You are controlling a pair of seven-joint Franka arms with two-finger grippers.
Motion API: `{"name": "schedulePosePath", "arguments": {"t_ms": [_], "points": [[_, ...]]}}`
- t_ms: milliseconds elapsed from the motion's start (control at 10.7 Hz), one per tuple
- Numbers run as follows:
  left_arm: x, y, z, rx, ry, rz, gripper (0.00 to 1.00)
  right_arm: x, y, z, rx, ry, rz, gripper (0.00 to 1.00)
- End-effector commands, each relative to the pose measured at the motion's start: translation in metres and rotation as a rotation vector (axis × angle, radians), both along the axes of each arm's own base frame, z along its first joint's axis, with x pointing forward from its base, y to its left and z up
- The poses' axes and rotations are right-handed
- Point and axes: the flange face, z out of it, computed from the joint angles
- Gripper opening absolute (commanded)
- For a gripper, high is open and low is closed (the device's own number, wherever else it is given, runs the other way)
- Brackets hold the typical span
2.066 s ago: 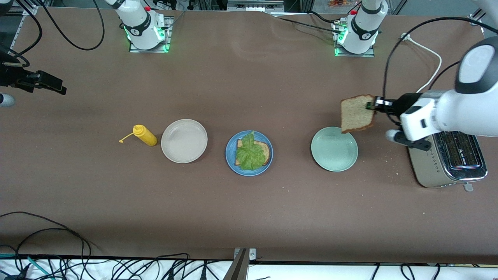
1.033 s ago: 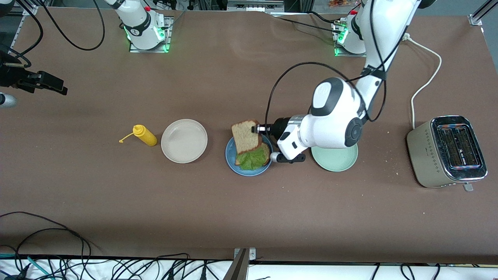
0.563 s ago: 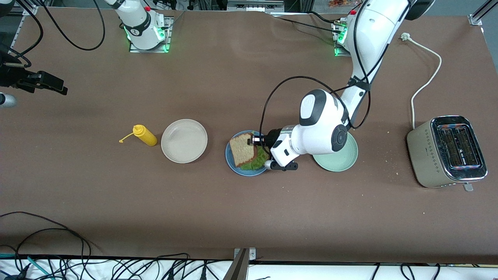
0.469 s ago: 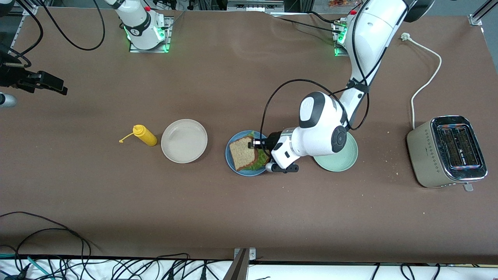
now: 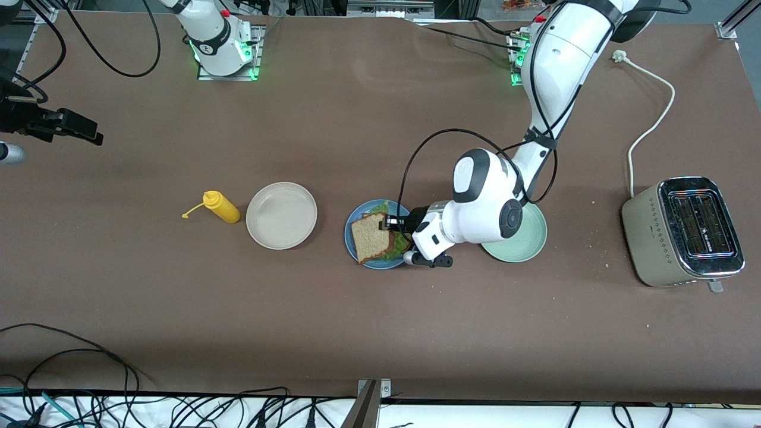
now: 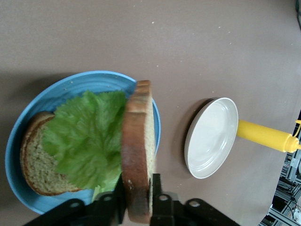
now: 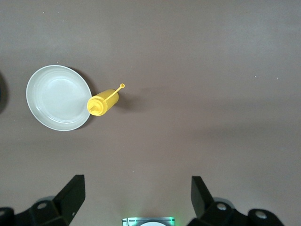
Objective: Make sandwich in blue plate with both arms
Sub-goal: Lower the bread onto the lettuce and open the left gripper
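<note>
The blue plate [image 5: 352,224] sits mid-table with a lower bread slice [image 6: 35,162] and a crinkled green lettuce leaf [image 6: 84,141] on it. My left gripper [image 5: 389,223] is low at the plate's edge toward the left arm's end. It is shut on the crust edge of a second brown bread slice [image 5: 371,236], which covers most of the lettuce [image 5: 401,244]. In the left wrist view this slice [image 6: 138,160] shows edge-on between the fingers [image 6: 157,188] of the gripper [image 6: 138,200]. My right gripper [image 7: 136,195] waits high above the table, open and empty.
A beige plate [image 5: 281,215] and a yellow squeeze bottle [image 5: 221,207] lie toward the right arm's end. A pale green plate [image 5: 529,241] sits partly under the left arm. A steel toaster [image 5: 684,232] with its white cord [image 5: 651,113] stands at the left arm's end.
The left arm carried the bread slice from beside the toaster to the blue plate, then lowered it at a tilt over the lettuce. The right arm has not moved.
</note>
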Motion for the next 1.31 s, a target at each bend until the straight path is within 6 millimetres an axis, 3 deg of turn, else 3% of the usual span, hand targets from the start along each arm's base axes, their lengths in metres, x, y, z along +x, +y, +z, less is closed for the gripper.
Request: {"name": "schedulePosePath", "arguments": {"t_ms": [0,282,563,751,939,1127,1221], "points": [[-0.001,0.004,-0.010,-0.013,0.007,-0.005,1.00,-0.002,0.002,0.005,-0.001,0.001,0.005,1.00],[0.003,0.025,-0.001,-0.012,0.050,-0.015,1.00,-0.002,0.002,0.005,-0.003,0.001,-0.006,1.00],[0.005,0.064,0.055,0.106,-0.003,-0.129,1.00,-0.002,0.002,0.005,-0.007,0.003,-0.007,1.00],[-0.003,0.096,0.081,0.134,-0.012,-0.119,1.00,-0.002,0.003,0.004,-0.007,0.001,-0.009,1.00],[-0.011,0.118,0.136,0.174,-0.117,-0.158,1.00,-0.001,0.005,0.006,-0.012,-0.009,-0.004,1.00],[-0.014,0.175,0.232,0.199,-0.259,-0.081,1.00,-0.001,0.011,0.005,-0.013,-0.002,0.010,1.00],[-0.027,0.192,0.240,0.205,-0.258,-0.060,1.00,-0.001,0.011,0.005,-0.013,-0.003,0.007,1.00]]}}
